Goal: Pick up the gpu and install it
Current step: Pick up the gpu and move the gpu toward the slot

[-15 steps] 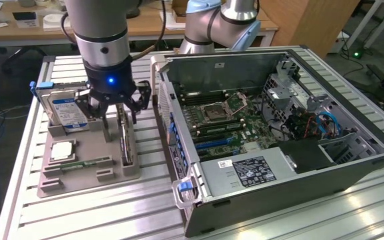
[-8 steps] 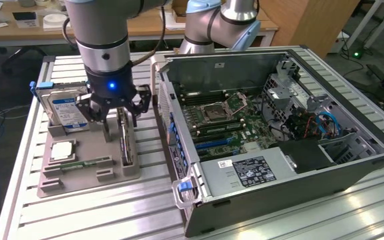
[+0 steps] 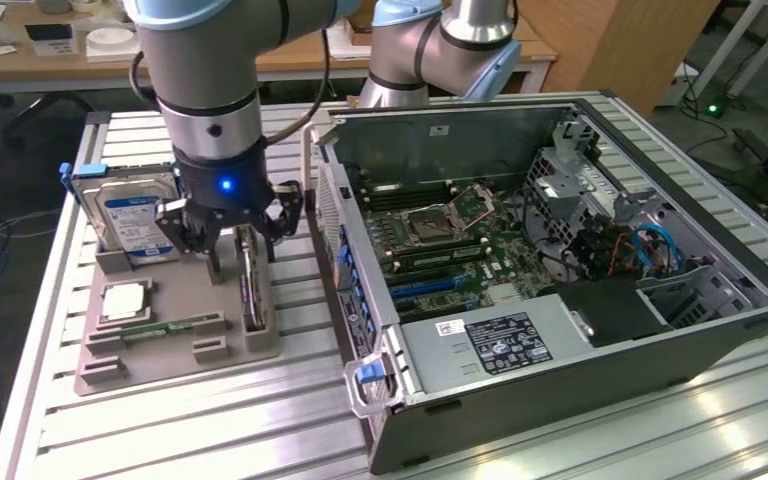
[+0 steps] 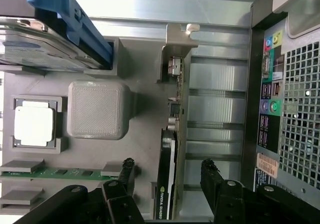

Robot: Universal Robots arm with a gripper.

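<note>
Grey printed plastic is doing the holding at the near end. We're looking at a matte parts tray (image 3: 151, 350) sitting on the ribbed aluminium table (image 3: 197, 430). The narrow green memory stick (image 3: 171, 328) is lying in a slot of it, with a square silver processor (image 3: 127, 300) just behind.

Along the tray's edge toward the exterior view's right, the gpu (image 3: 252, 295) is standing on its long edge in a slot. It's thin and flat, with a smooth black shroud on one face and a bent silver bracket (image 4: 175, 67) at its far end. The gripper (image 3: 243, 250) is hanging right over it with its jaws spread wide. One black finger (image 4: 127, 171) is sitting on each side of the card, and as far as we're seeing, neither is touching it.

What's bugging us:
- **Grip:** the card is skinny and the shroud is slick, so an off-centre pinch could be tipping it in the slot or letting it slide.
- **Bracket:** it could also be catching on the tray's post.
- **Hard drive:** farther back, the boxy hard drive (image 3: 133, 215) in its blue caddy is standing near the gripper, so we're thinking a bump is possible there.

Over on the exterior view's right, the open metal case (image 3: 558, 410) is lying with its green motherboard (image 3: 444, 245) exposed.
</note>
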